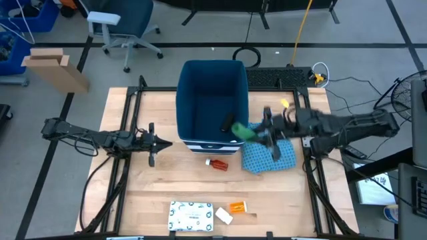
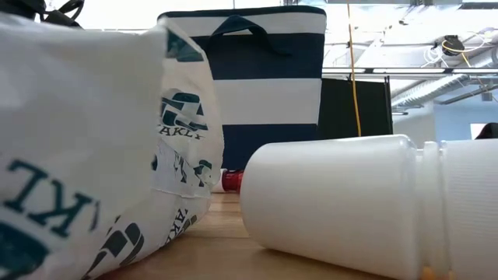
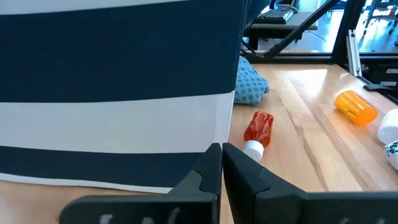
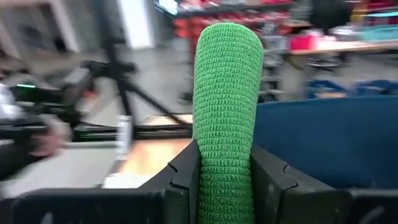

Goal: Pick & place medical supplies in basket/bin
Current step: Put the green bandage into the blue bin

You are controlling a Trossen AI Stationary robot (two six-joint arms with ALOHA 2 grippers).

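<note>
The dark-blue bin (image 1: 212, 100) stands at the table's middle, toward the far edge; the white band of its base shows in the left wrist view (image 3: 118, 124). My right gripper (image 4: 225, 155) is shut on a green woven roll (image 1: 243, 131) at the bin's near right corner. My left gripper (image 1: 157, 143) is shut and waits left of the bin, touching nothing. The red-white tube (image 1: 217, 163) lies on the table near the bin. The white speckled packet (image 1: 191, 217), the small white piece (image 1: 224, 215) and the orange bottle (image 1: 238, 208) lie by the near edge. My right gripper pinches the green roll between its two fingers, on the roll's lower part (image 4: 225, 180). The fingers come from the table's right side. The roll stands out beyond the fingertips, its rounded end (image 4: 229, 37) free, and it is lifted clear above the bin's rim.
A blue patterned cloth (image 1: 267, 153) lies right of the bin, under my right arm. In the low view a white bottle (image 2: 350, 202) and the packet (image 2: 93, 148) fill the foreground. Bare wood shows between the tube and the near items.
</note>
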